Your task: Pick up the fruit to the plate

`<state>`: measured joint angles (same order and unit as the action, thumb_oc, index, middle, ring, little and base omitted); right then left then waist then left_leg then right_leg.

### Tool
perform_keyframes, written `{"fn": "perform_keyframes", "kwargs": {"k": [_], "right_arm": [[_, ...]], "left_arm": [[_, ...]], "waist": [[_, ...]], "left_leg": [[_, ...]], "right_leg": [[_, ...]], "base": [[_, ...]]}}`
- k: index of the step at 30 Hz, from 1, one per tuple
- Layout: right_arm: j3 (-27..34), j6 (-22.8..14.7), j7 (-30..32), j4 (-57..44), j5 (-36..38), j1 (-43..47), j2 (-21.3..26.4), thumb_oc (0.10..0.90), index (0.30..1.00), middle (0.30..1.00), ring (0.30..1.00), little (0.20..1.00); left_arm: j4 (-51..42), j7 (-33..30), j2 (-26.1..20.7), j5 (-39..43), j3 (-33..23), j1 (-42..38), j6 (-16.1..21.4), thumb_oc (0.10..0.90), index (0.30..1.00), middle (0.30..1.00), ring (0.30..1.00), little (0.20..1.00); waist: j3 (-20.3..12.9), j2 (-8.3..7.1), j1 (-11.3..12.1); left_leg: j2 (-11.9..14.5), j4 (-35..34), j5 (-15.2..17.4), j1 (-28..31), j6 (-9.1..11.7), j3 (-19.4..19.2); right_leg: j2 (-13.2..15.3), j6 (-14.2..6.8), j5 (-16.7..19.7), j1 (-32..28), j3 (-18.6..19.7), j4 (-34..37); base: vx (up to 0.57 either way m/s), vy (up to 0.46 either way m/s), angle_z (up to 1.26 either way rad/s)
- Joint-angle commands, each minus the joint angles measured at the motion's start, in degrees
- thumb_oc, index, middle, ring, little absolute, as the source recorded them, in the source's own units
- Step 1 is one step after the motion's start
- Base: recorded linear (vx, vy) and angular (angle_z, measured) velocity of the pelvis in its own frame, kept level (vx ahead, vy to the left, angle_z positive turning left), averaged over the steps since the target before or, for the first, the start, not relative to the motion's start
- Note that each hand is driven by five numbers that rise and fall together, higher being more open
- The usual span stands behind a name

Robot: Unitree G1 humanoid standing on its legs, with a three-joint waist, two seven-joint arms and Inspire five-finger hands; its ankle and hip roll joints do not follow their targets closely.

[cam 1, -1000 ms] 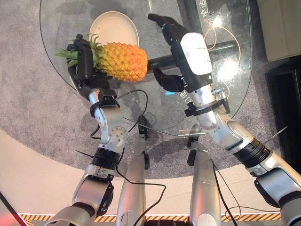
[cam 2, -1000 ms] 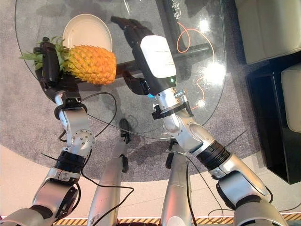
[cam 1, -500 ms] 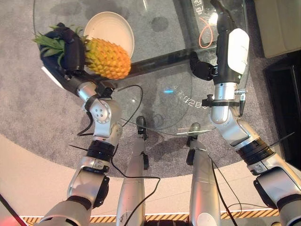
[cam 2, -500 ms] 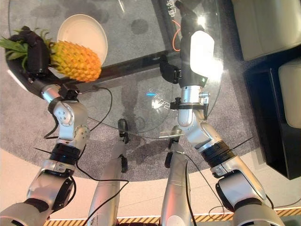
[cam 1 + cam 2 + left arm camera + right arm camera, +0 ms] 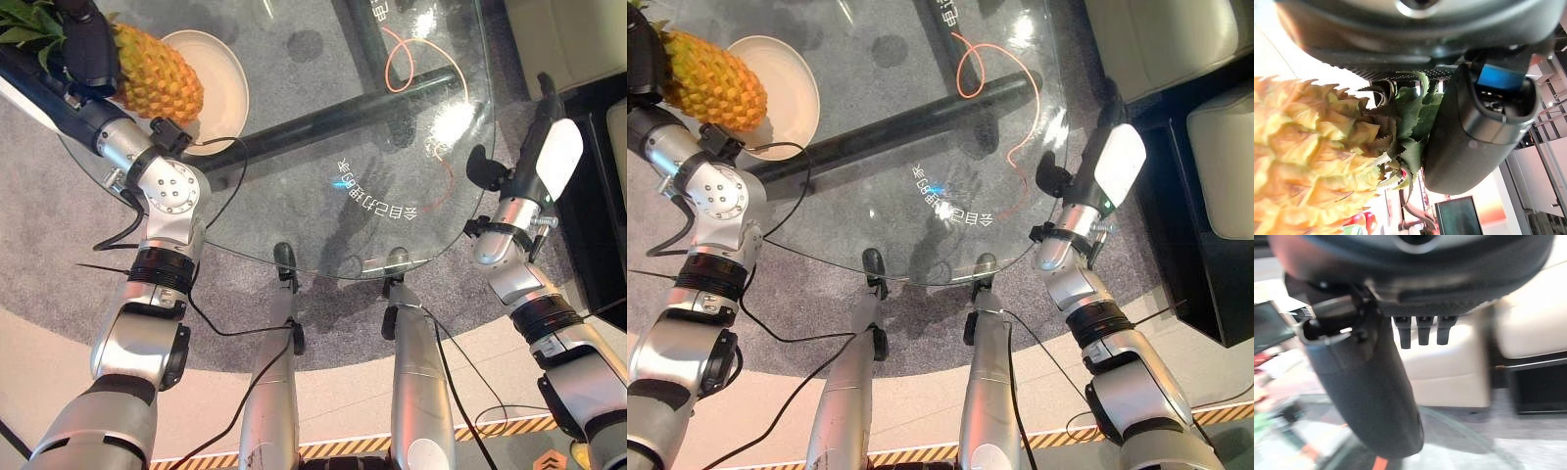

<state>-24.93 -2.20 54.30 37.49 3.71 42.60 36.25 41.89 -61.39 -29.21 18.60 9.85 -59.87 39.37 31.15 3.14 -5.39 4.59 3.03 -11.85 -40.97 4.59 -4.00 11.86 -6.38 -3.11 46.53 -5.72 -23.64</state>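
You had the glass table (image 5: 431, 147) in front of you, the plate (image 5: 223, 83) at its far left, and the pineapple (image 5: 152, 73) lifted over the plate's left rim, its body pointing down toward the dish and its crown up and to the left. To finish the step well, I judged you needed to carry the fruit further right until its bulk sat over the plate's middle, then lower it flat and slowly; a pineapple rolls, so letting go off-centre could have tipped it onto the glass. Releasing only once its weight rested on the dish looked the safer course.

Your left arm reached far out to the left, forearm slanting across the table edge. Your left hand (image 5: 86, 44) was curled round the leafy crown; the wrist view showed the thumb (image 5: 1476, 132) pressed against the leaves.

Your right arm stood raised at the table's right edge, well apart from the fruit. Your right hand (image 5: 1114, 162) held nothing, its fingers (image 5: 1422, 330) straight.
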Motion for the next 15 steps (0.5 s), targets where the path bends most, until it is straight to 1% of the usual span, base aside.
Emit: {"fn": "perform_keyframes", "kwargs": {"k": [1, 2, 3, 4, 8, 11, 12, 13, 15], "right_arm": [[3.66, -6.12, 4.94, 2.36, 5.52, 0.71, 1.88, 0.800, 0.900, 0.900, 0.900, 0.900], [4.02, -7.77, 3.71, 6.84, 7.66, 0.25, 0.87, 0.800, 0.900, 0.900, 0.900, 0.900], [4.05, -7.87, 3.41, 7.46, 8.10, 0.32, 0.74, 0.800, 0.900, 0.900, 0.900, 0.900], [4.17, -9.07, 1.73, 11.89, 10.08, 0.12, 0.09, 0.800, 0.900, 0.900, 0.900, 0.900], [5.47, -11.71, -3.26, 21.21, 13.28, -0.54, -1.37, 0.800, 0.900, 0.900, 0.900, 0.900], [5.71, -11.41, -5.82, 25.04, 14.02, -0.99, -2.07, 0.800, 0.900, 0.900, 0.900, 0.900], [5.71, -11.13, -6.49, 25.63, 14.09, -1.18, -2.22, 0.800, 0.900, 0.900, 0.900, 0.900], [5.69, -10.89, -8.36, 27.47, 14.47, -1.61, -2.70, 0.800, 0.900, 0.900, 0.900, 0.900], [5.70, -10.72, -10.55, 29.12, 15.80, -1.80, -3.10, 0.800, 0.900, 0.900, 0.900, 0.900]], "left_arm": [[1.21, -3.77, -7.54, -4.31, 0.60, -10.27, 5.17, 0.100, 0.300, 0.300, 0.300, 0.200], [3.99, -3.99, -8.12, -3.61, 1.44, -12.06, 4.97, 0.100, 0.300, 0.300, 0.300, 0.200], [4.39, -3.94, -8.24, -3.42, 1.62, -12.38, 4.97, 0.100, 0.300, 0.300, 0.300, 0.200], [6.68, -3.60, -8.89, -2.19, 2.39, -13.86, 4.67, 0.100, 0.300, 0.300, 0.300, 0.200], [10.20, -2.58, -9.45, -0.37, 3.09, -15.28, 4.33, 0.100, 0.300, 0.300, 0.300, 0.200], [11.85, -2.07, -9.40, 0.78, 3.46, -15.80, 3.72, 0.100, 0.300, 0.300, 0.300, 0.200], [12.13, -1.74, -9.45, 1.52, 3.40, -15.86, 3.79, 0.100, 0.300, 0.300, 0.300, 0.200], [13.05, -0.81, -9.58, 3.91, 2.94, -15.88, 4.47, 0.100, 0.300, 0.300, 0.300, 0.200], [14.12, -0.03, -9.69, 4.55, 2.81, -16.03, 4.60, 0.100, 0.300, 0.300, 0.300, 0.200]], "waist": [[-1.36, -2.12, 0.30], [-1.36, -2.43, 0.12], [-1.36, -2.47, 0.12], [-1.36, -2.58, 0.09], [-1.36, -2.70, 0.07], [-1.36, -2.66, 0.07], [-1.36, -2.69, 0.04], [-1.36, -2.63, -0.05], [-1.36, -2.58, -0.16]], "left_leg": [[-0.95, 5.22, 7.55, 0.29, 1.40, -2.00], [-0.83, 5.69, 7.75, 0.07, 1.40, -2.03], [-0.82, 5.73, 7.77, 0.03, 1.40, -2.05], [-0.66, 5.83, 7.81, 0.04, 1.40, -2.09], [-0.36, 6.89, 8.05, -0.50, 1.48, -2.12], [-0.27, 7.48, 8.20, -0.87, 1.35, -2.12], [-0.23, 7.63, 8.22, -0.96, 1.35, -2.10], [-0.14, 8.06, 8.26, -1.31, 1.38, -2.06], [-0.04, 8.31, 8.26, -1.61, 1.44, -2.05]], "right_leg": [[-3.27, -0.01, 3.64, -3.48, -1.18, 8.75], [-3.41, 0.13, 3.49, -3.42, -1.22, 8.56], [-3.42, 0.16, 3.48, -3.39, -1.21, 8.57], [-3.51, 0.31, 3.44, -3.51, -1.23, 8.65], [-3.63, 0.54, 3.20, -3.22, -1.09, 8.24], [-3.57, 0.55, 3.21, -2.77, -1.13, 7.82], [-3.56, 0.55, 3.20, -2.68, -1.11, 7.71], [-3.66, 0.63, 3.08, -2.31, -0.95, 7.41], [-3.72, 0.74, 2.93, -2.03, -0.83, 7.24]], "base": [[0.00, 0.000, 0.00], [0.00, 0.000, 0.00], [0.00, -0.032, -0.02], [0.00, 0.000, 0.00], [0.00, 0.000, 0.00], [0.00, 0.000, 0.00], [0.00, 0.000, 0.00], [0.00, 0.000, 0.00], [0.01, 0.041, -0.01]]}}
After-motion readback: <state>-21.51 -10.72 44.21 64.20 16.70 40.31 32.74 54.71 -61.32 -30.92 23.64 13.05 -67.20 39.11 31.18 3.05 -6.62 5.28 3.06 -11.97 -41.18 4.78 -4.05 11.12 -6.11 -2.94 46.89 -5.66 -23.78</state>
